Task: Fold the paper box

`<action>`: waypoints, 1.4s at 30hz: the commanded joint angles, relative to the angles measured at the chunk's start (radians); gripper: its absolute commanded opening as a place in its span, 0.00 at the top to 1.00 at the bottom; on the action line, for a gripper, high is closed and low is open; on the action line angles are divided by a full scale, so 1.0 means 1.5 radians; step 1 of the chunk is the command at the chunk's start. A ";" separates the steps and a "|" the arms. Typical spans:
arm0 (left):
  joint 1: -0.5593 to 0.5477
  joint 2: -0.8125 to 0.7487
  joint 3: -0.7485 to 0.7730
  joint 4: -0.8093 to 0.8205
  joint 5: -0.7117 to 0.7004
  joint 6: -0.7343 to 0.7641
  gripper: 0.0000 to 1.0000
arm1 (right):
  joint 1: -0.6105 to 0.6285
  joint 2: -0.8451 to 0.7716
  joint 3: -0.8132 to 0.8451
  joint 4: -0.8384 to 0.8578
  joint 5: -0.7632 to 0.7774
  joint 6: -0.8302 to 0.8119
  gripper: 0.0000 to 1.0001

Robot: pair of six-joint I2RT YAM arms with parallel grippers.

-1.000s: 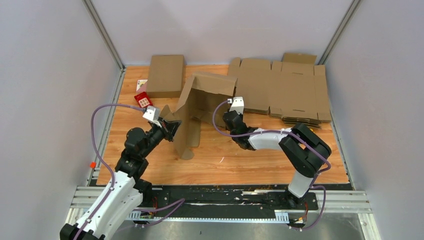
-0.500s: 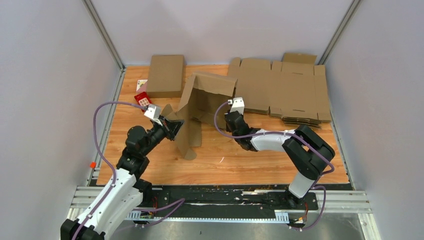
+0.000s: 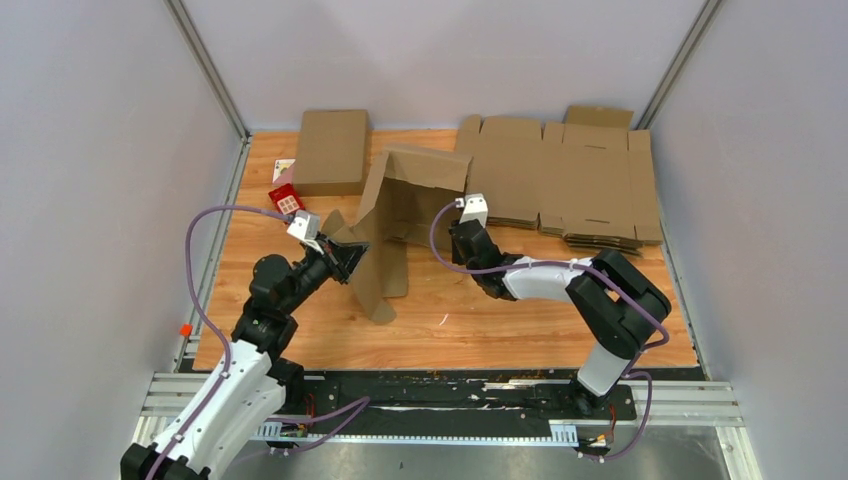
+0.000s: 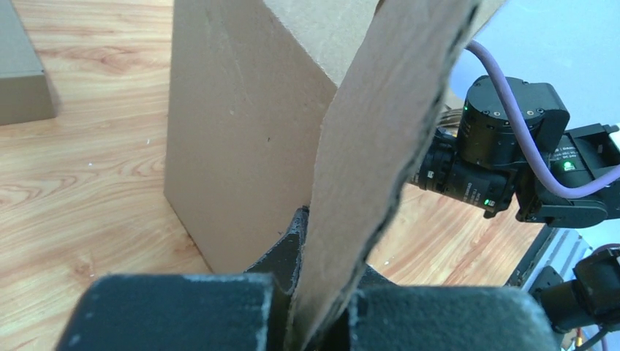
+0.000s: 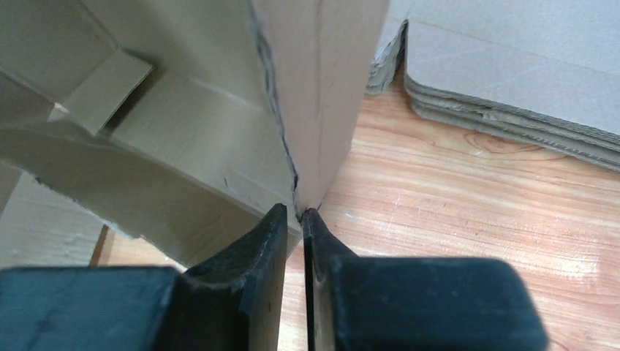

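Holding the paper box (image 3: 410, 195) propped up on the desk (image 3: 500, 320).
Left claw (image 3: 352, 257) clamped on its flap; right claw (image 5: 294, 212) barely apart at a panel edge, grip unclear.

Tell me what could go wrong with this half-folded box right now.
The right pincer reaches only a panel corner of the paper box, so that panel may slip free and flop. The left pincer pinches one thin flap, which could bend or tear if pulled. The pile of blanks lies close and could snag.
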State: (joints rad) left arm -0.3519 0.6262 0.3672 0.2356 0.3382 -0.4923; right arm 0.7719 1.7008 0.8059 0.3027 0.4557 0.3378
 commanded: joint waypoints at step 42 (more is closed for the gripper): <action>-0.005 0.073 0.047 -0.085 0.004 0.053 1.00 | -0.103 -0.169 -0.038 -0.034 -0.135 -0.066 0.33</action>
State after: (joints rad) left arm -0.3523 0.7082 0.4202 0.1997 0.3237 -0.3981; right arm 0.6395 1.5166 0.7818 0.2428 0.2523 0.2413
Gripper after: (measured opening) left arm 0.008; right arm 0.575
